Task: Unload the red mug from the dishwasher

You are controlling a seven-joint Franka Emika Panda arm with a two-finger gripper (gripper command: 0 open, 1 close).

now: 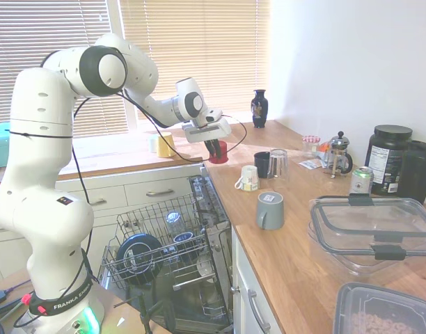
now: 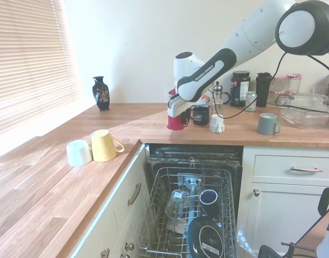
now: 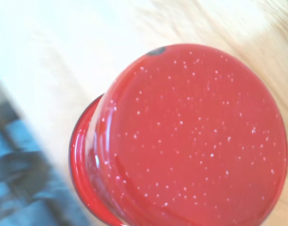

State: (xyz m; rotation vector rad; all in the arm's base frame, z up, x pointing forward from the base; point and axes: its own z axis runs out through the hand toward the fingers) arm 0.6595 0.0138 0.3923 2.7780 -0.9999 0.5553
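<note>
Yellow mug (image 2: 105,145) & white cup (image 2: 78,152) stand upside down, touching, on the wood tabletop (image 2: 41,188). Dark vase (image 2: 100,93) by the wall. Grey mug (image 1: 270,209) sits upside down near clear tubs (image 1: 373,236).

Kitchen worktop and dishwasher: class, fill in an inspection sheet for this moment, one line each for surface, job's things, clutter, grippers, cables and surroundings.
Surface: wooden worktop, L-shaped, above the open dishwasher.
Job's things: red mug upside down at the worktop's edge, out of the wire rack, which holds glasses and dark dishes.
Clutter: yellow mug and white cup upside down; grey mug; French press; clear containers; dark vase.
Grippers: gripper right at the red mug; fingers' state unclear.
Cables: black cable along the arm.
Surroundings: window blinds, white wall, white drawers.
</note>
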